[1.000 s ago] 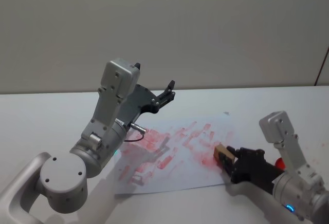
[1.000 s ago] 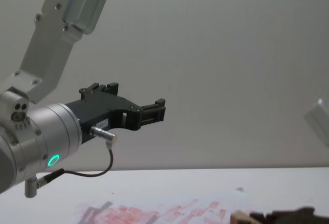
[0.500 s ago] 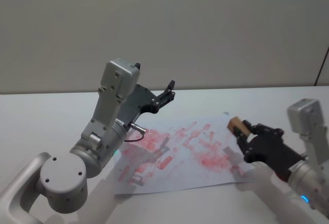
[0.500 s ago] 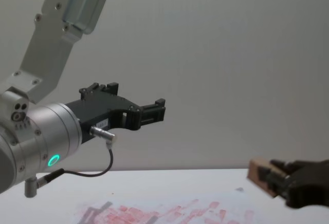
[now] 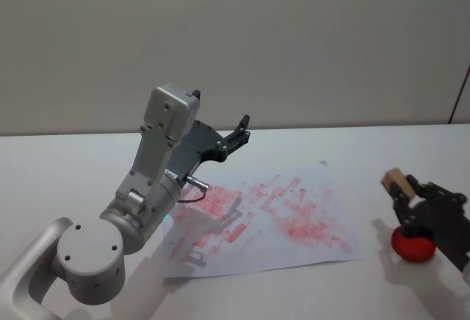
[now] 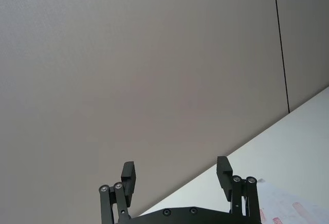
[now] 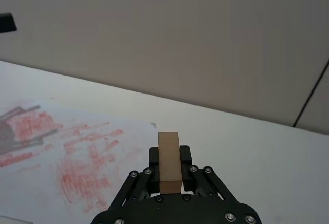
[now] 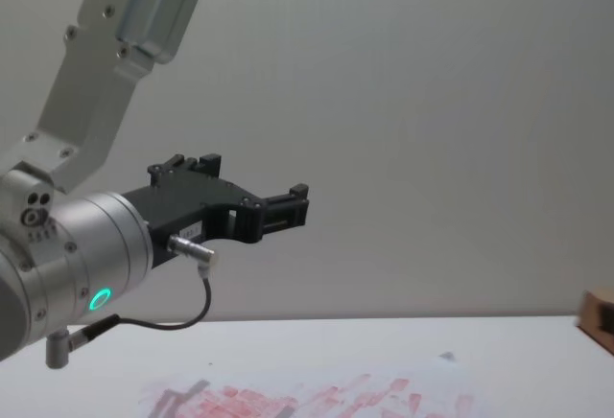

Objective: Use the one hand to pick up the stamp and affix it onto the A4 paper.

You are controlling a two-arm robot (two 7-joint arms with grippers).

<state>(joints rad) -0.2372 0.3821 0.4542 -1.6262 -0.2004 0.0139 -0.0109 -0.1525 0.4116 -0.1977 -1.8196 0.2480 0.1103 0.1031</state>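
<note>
While the head view looks down on the white tabletop, the right arm's black plastic gripper with blocky, notched fingers sits near the right edge, pinching the small rectangular light-brown wooden stamp between its fingers. That gripper is held off the table, to the right of the white A4 paper sheet smeared with red-pink imprints and apart from it. A round red object (partly hidden by the gripper) rests on the table below it. The left arm, silver with a black gripper, is raised over the paper's left part.

From the left wrist view, the left gripper has its 2 fingers spread wide with nothing between them, aimed at the grey wall; a corner of the stamped sheet shows beyond 1 finger.

From the right wrist view, the wooden block stands upright between the right gripper's pads, clamped on both sides. The printed paper lies on the table beyond it, its densest red patch nearest the gripper.

At chest height, the left gripper hangs parked in the air above the paper, fingers apart, a green light ring on its silver cylinder. A sliver of the stamp shows at the right edge, above the table.
</note>
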